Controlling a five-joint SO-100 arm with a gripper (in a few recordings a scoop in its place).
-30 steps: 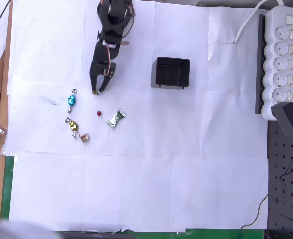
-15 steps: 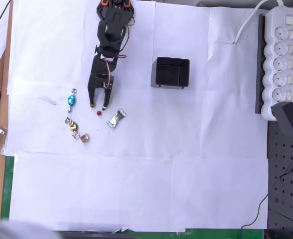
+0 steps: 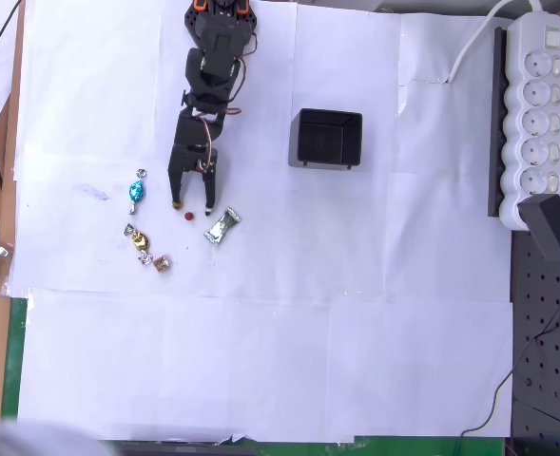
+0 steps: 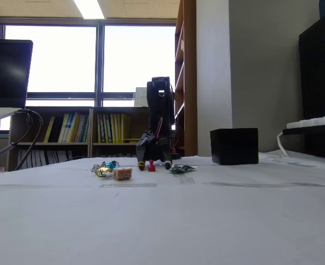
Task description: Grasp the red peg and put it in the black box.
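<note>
The red peg point(image 3: 189, 216) is a tiny dark red piece on the white paper; in the fixed view the red peg point(image 4: 151, 167) stands upright just in front of the arm. My gripper point(image 3: 192, 203) is open, its two fingertips low over the paper on either side of a spot just above the peg. The fixed view puts the gripper point(image 4: 154, 164) right behind the peg. The black box point(image 3: 326, 139) sits open-topped to the right of the arm, and the black box point(image 4: 234, 146) stands at the right in the fixed view.
A blue candy point(image 3: 136, 192), a gold candy point(image 3: 139, 237), a brown one point(image 3: 162, 264) and a green wrapped candy point(image 3: 222, 226) lie around the peg. A white power strip point(image 3: 536, 104) runs along the right edge. The white paper point(image 3: 260, 361) covers the table.
The gripper has come down and forward from beside the blue candy and opened; its fingertips now sit either side of a spot just above the red peg.
</note>
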